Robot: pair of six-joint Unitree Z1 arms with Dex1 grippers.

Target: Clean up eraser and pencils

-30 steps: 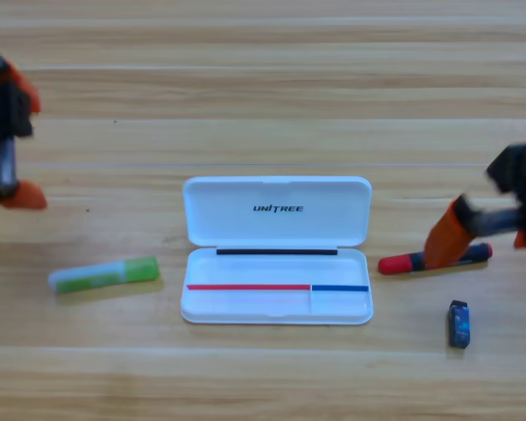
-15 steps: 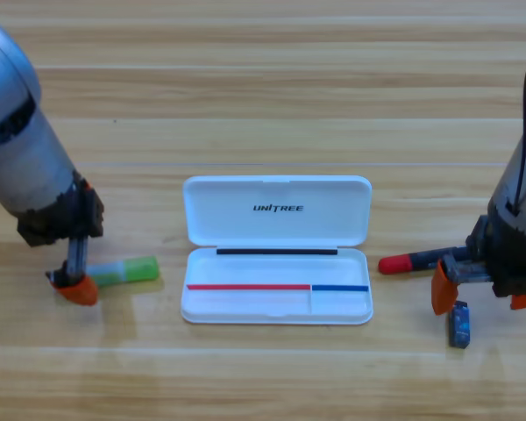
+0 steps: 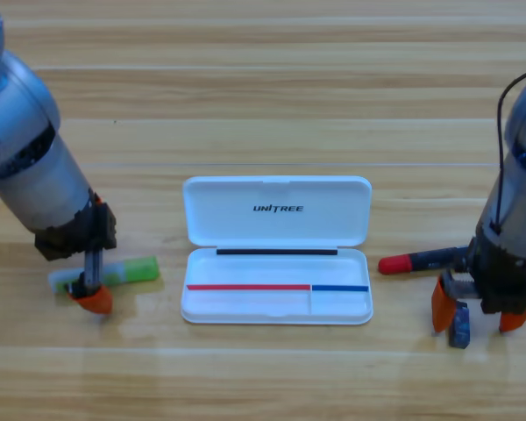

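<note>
High view, and both arms are down on the wooden tabletop (image 3: 263, 96) at once. On the left, the left pincer (image 3: 89, 289) sits right on the green pencil (image 3: 131, 271), which lies flat just left of the open white case (image 3: 277, 251); one orange jaw shows on the near side of the barrel, the other is hidden, so whether it is clamped on the pencil I cannot tell. The pencil's whitish end pokes out to the left of the pincer, the green end points toward the case. Over on the right, the right pincer (image 3: 482, 312) has its two orange jaws spread apart, one down by the eraser (image 3: 458, 324), the other out near the picture's edge. The eraser lies on the tabletop, touching or just beside the left-hand jaw, partly hidden by it. The red pencil (image 3: 412, 260) lies flat just right of the case, red tip toward the case, its dark barrel running under the right arm. The case stands open, lid back, tray facing up with neither pencil nor eraser inside.
</note>
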